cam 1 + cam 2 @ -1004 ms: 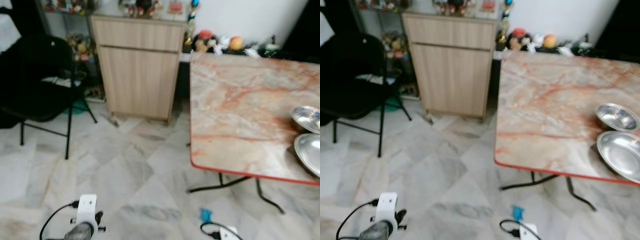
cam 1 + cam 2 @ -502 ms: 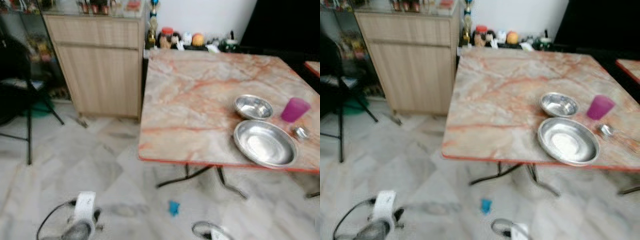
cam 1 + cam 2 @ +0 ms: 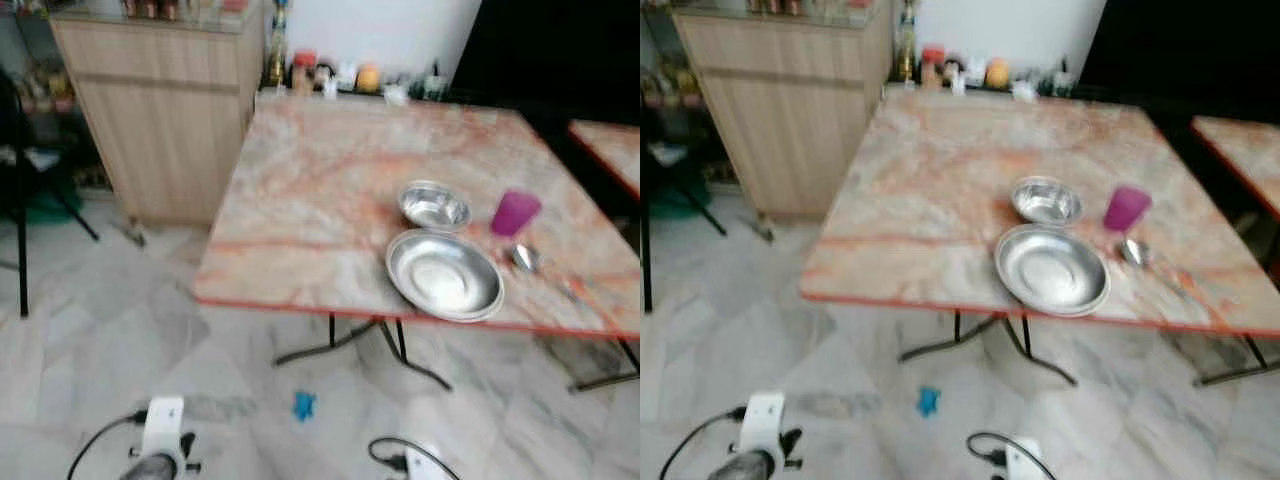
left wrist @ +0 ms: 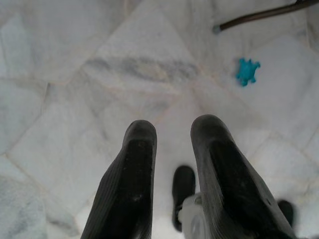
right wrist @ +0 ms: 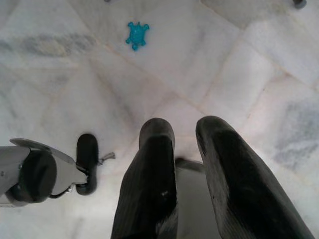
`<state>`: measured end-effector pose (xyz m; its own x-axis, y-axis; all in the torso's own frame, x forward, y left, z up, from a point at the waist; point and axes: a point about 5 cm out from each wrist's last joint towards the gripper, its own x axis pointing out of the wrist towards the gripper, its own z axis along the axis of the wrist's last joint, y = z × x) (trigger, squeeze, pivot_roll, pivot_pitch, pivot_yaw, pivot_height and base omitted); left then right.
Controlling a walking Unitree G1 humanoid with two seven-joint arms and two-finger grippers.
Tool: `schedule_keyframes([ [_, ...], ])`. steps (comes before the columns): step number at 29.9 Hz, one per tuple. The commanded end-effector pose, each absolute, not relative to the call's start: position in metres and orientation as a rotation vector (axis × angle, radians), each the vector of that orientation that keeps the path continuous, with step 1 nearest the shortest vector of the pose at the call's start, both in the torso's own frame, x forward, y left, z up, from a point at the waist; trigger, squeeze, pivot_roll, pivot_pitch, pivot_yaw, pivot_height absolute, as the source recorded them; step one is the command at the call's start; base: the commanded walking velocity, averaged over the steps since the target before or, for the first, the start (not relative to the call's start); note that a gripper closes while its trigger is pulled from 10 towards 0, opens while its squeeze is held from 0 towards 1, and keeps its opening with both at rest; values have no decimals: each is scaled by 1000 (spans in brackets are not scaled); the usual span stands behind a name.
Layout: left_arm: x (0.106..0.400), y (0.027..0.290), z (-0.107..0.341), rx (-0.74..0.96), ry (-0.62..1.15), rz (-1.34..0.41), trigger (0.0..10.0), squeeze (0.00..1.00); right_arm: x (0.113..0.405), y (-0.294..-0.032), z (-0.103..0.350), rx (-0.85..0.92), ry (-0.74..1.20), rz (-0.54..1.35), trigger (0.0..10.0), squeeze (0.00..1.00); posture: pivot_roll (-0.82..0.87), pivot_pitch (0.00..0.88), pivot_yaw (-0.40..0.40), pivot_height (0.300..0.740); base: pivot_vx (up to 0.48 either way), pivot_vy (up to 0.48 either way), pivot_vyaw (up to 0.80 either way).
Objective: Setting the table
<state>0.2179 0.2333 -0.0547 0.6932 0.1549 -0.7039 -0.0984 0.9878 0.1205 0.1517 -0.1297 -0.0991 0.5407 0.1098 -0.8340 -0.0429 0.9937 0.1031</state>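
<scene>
Wooden cabinet (image 3: 160,110) stands beside the marble tabletop (image 3: 330,200); a blue toy (image 3: 303,405) lies on the floor (image 3: 90,340). Plate (image 3: 444,275), bowl (image 3: 434,206), cup (image 3: 515,212) and spoon (image 3: 527,259) sit near the tabletop's front edge. Left end effector (image 4: 172,134) and right end effector (image 5: 184,132) hang slightly spread, empty.

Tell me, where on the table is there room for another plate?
The table is bare across its whole left half, from the red front edge back toward the wooden cabinet. It is crowded front right: the big metal plate, small metal bowl, purple cup and spoon sit close together.

A marble-patterned table (image 3: 330,190) held a plate (image 3: 444,274), a bowl (image 3: 433,206), a pink cup (image 3: 514,212) and a spoon (image 3: 527,259).
</scene>
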Motion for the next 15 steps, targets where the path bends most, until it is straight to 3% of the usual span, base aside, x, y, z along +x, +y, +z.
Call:
schedule_keyframes([
  [1,215,226,-58,64,804,126,10000,0,149,-141,-100,54,1003,69,10000,0,200,0,-82,740,0,-352,469],
  [7,215,225,-59,65,806,125,10000,0,149,-142,-100,62,1005,59,10000,0,198,0,-82,740,0,-335,156],
  [15,214,224,-59,56,808,130,10000,0,159,-143,-96,73,952,51,10000,0,188,0,-86,740,0,0,0],
])
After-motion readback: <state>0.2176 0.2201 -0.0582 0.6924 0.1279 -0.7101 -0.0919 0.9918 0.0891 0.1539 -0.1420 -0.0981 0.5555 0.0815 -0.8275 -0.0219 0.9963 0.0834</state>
